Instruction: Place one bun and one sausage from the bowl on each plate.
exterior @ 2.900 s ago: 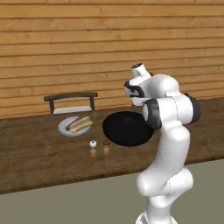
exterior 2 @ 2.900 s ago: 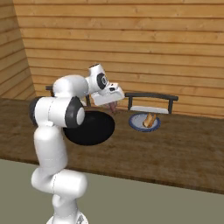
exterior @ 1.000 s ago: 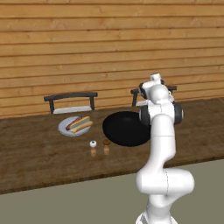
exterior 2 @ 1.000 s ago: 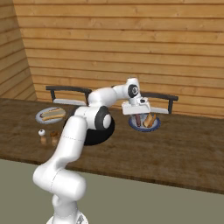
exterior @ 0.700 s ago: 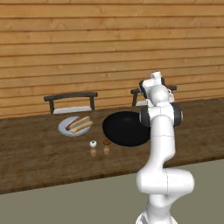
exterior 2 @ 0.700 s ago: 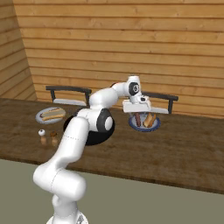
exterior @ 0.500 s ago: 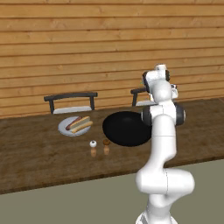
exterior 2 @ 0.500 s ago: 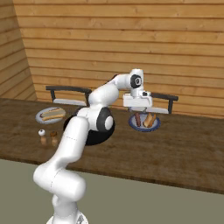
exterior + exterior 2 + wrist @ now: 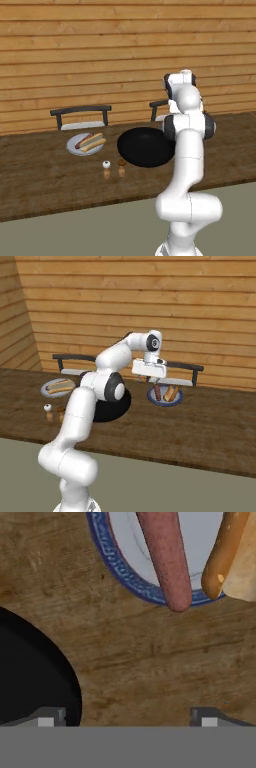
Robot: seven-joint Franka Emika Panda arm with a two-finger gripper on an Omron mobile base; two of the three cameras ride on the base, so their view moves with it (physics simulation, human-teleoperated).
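Above the near plate [image 9: 165,398] my pincer [image 9: 148,370] hangs with its tips spread wide, pinching nothing. Just beyond the tips lies a sausage [image 9: 165,559], its long axis running away from me, rounded end over the blue rim. Beside it rests a bun [image 9: 227,554], roughly parallel. I judge the sausage firm but smooth, best taken mid-length across its width; the bun likely soft and light, needing a gentle squeeze. The black bowl [image 9: 112,406] looks empty. The far plate [image 9: 75,147] holds its own pair.
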